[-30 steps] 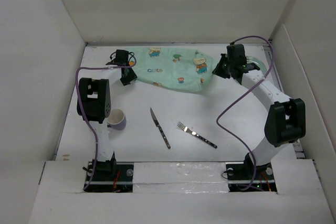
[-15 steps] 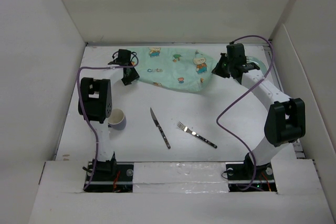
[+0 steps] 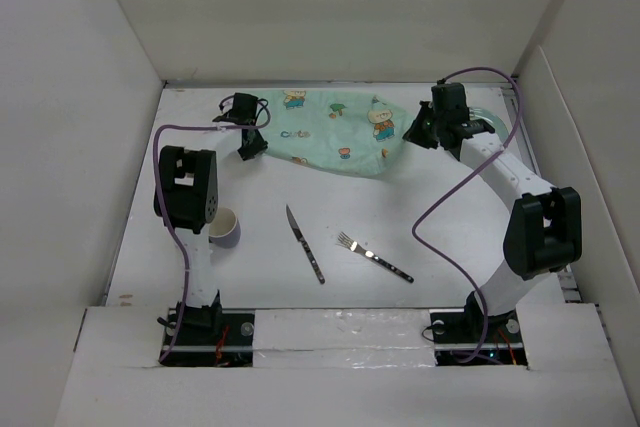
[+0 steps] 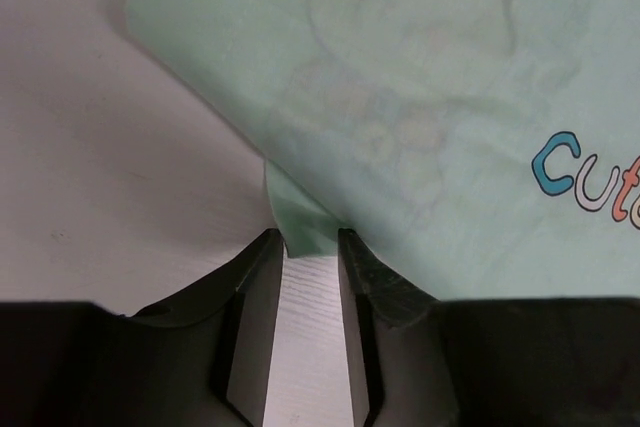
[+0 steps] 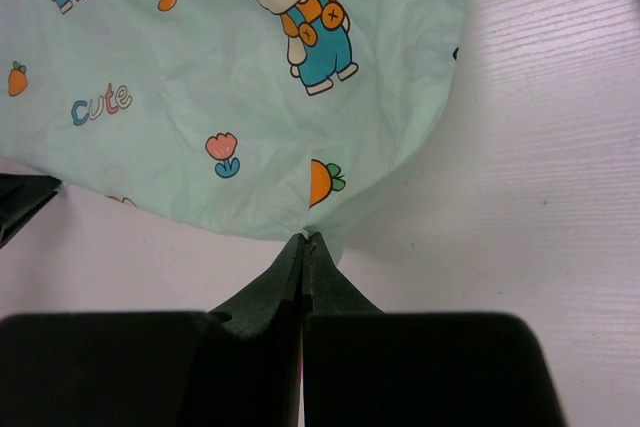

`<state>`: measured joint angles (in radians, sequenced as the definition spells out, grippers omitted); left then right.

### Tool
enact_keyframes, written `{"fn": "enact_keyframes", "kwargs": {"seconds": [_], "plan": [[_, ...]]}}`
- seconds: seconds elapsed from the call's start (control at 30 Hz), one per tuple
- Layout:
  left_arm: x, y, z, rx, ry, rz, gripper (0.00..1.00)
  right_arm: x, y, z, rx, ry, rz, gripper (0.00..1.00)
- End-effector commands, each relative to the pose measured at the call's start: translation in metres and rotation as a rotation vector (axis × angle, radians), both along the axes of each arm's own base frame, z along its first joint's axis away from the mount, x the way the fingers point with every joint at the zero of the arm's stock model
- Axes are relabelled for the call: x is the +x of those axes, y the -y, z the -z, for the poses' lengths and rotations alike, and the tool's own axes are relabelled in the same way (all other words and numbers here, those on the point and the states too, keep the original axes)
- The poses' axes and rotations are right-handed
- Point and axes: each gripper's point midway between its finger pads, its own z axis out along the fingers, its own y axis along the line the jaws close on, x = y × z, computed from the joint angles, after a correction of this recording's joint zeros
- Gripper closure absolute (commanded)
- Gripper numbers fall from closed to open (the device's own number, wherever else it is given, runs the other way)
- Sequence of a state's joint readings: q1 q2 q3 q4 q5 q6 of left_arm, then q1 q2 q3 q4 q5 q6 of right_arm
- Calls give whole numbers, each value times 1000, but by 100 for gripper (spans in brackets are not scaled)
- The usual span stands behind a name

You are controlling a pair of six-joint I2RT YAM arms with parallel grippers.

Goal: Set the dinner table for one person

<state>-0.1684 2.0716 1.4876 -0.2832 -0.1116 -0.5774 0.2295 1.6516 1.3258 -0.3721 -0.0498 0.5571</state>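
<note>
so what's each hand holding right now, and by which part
The right hand is shut on the mat, pinching its edge. The left hand is open around a folded corner of the mat, not clamped on it.

placemat [image 3: 330,132]: 1
cup [image 3: 225,228]: 1
knife [image 3: 304,244]: 1
fork [image 3: 375,256]: 1
dinner table [image 3: 450,237]: 1
arms: 2, left arm [image 3: 183,192] and right arm [image 3: 540,232]

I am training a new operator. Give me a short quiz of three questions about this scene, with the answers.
1. True or false: the right gripper is shut on the placemat edge.
2. Order from left to right in the top view: fork, cup, knife.
3. Fill in: the left gripper stands slightly ___, with the placemat corner between its jaws.
Key: 1 true; 2 cup, knife, fork; 3 open.
</note>
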Motion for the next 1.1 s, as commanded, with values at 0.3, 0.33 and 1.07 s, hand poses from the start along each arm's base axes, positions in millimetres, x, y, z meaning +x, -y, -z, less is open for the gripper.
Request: {"fn": "enact_keyframes", "kwargs": {"seconds": [0.3, 0.33, 1.07], "plan": [[-6, -18, 3, 70, -19, -59, 77, 5, -5, -25, 31, 85, -27, 100], [-5, -17, 4, 69, -21, -59, 80, 5, -5, -26, 31, 86, -27, 100], [-20, -34, -382, -47, 770, -13, 100, -43, 72, -239, -3, 510, 154, 100]]}}
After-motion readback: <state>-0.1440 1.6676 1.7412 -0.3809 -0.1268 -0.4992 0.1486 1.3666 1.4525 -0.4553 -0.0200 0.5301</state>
